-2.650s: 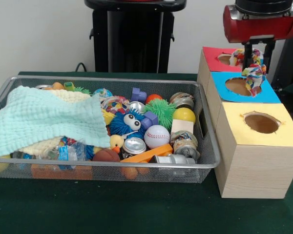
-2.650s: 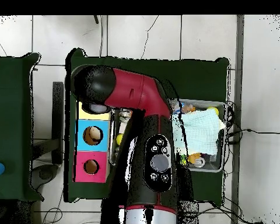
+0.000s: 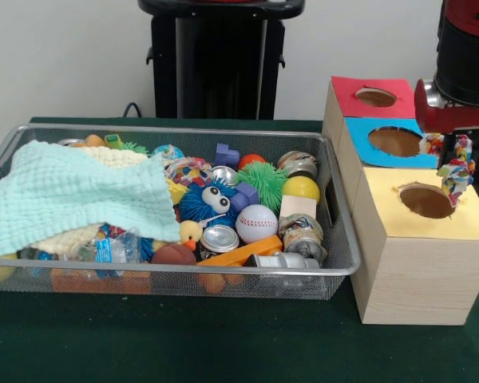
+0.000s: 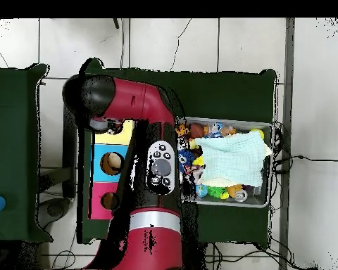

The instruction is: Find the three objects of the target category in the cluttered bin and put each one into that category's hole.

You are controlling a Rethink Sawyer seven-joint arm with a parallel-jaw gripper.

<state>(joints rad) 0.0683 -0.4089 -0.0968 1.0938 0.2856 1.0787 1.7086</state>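
The wire mesh bin (image 3: 335,263) sits left of three boxes. A mint-green waffle cloth (image 3: 72,195) lies over its left half, and a cream waffle cloth (image 3: 118,156) peeks out under it. My gripper (image 3: 455,150) hangs at the right, just above the yellow-topped wooden box (image 3: 419,271). It is shut on the multicoloured cloth (image 3: 457,174), which dangles at the right rim of the round hole (image 3: 425,200). In the overhead view my arm (image 4: 147,162) hides the gripper. The mint cloth (image 4: 232,158) shows there in the bin (image 4: 267,166).
A blue-topped box (image 3: 391,142) and a red-topped box (image 3: 371,97) stand behind the yellow one. The bin holds a fuzzy blue toy with eyes (image 3: 207,201), a baseball (image 3: 256,223), a green spiky ball (image 3: 263,179), cans and other toys. The black pedestal (image 3: 215,64) stands behind.
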